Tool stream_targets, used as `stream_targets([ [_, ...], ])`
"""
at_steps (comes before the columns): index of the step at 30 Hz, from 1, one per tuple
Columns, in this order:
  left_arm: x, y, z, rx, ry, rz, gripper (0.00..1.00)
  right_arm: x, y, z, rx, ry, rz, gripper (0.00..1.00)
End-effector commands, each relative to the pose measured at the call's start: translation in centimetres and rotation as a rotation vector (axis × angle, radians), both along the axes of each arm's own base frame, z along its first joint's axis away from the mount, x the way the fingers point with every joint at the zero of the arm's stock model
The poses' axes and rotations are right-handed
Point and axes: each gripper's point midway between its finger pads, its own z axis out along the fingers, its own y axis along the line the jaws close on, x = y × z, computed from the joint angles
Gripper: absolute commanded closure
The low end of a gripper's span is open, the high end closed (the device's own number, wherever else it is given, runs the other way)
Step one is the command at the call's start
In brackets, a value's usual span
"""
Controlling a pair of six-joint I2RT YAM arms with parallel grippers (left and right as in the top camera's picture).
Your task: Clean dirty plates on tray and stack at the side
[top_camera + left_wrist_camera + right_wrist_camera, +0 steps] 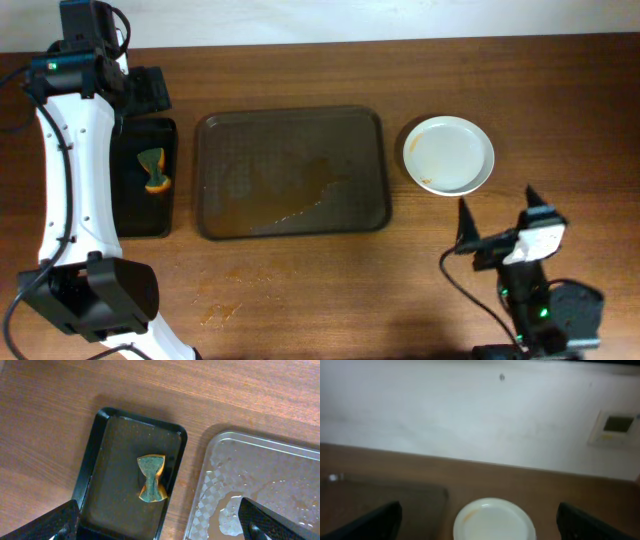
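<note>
Both jaws wide and empty, plate (pixel 448 155) right of tray (pixel 230 150), just ahead of right gripper (pixel 496 198), left gripper (pixel 159 510) well apart.

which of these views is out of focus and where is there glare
Right wrist view is soft all over, the white plate and pale wall washed out; left wrist view is sharp, with bright glare on the wet large tray and a crisp sponge in the black tray; overhead view is sharp and evenly lit.
</note>
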Motion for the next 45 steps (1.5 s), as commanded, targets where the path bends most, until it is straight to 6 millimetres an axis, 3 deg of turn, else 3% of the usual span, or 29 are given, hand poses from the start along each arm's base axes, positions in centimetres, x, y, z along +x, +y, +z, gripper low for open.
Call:
stream_targets([
  [1, 0.1, -0.1, -0.2, 0.006, 0.007, -0.012, 0.01, -0.2, 0.8, -2.8, -0.006, -0.032, 0.05, 0.02],
  [5, 0.1, -0.1, -0.2, 0.006, 0.007, -0.012, 0.01, 0.4, 0.9, -5.4, -0.006, -0.032, 0.042, 0.02],
  [13, 0.1, -0.1, -0.2, 0.006, 0.007, -0.012, 0.01, 0.4, 0.7, -7.3, -0.006, -0.087, 0.03, 0.02],
  [14, 0.1, -0.1, -0.2, 0.006, 0.007, -0.012, 0.01, 0.5, 0.3, -7.9, -0.006, -0.064, 0.006, 0.02],
  [16, 0.1, -0.1, -0.2, 0.006, 0.007, -0.012, 0.01, 0.4, 0.1, -10.9, -0.008, 0.06, -0.005, 0.02],
  [38, -0.2, 0.2, -0.3, 0.012, 0.018, -0.006, 0.01, 0.5, -0.1, -10.8, -0.008, 0.055, -0.012, 0.02],
  [39, -0.9, 0.1, 0.4, 0.014, 0.02, -0.005, 0.01, 0.5, -0.1, -10.8, -0.008, 0.055, -0.012, 0.02],
  [43, -0.5, 0.2, 6.9, 0.07, -0.259, -0.031, 0.01, 0.5, -0.1, -10.8, -0.008, 0.055, -0.012, 0.02],
  [45, -1.8, 0.2, 8.9, 0.087, -0.414, -0.038, 0.01, 0.5, -0.1, -10.8, -0.008, 0.055, -0.012, 0.02],
])
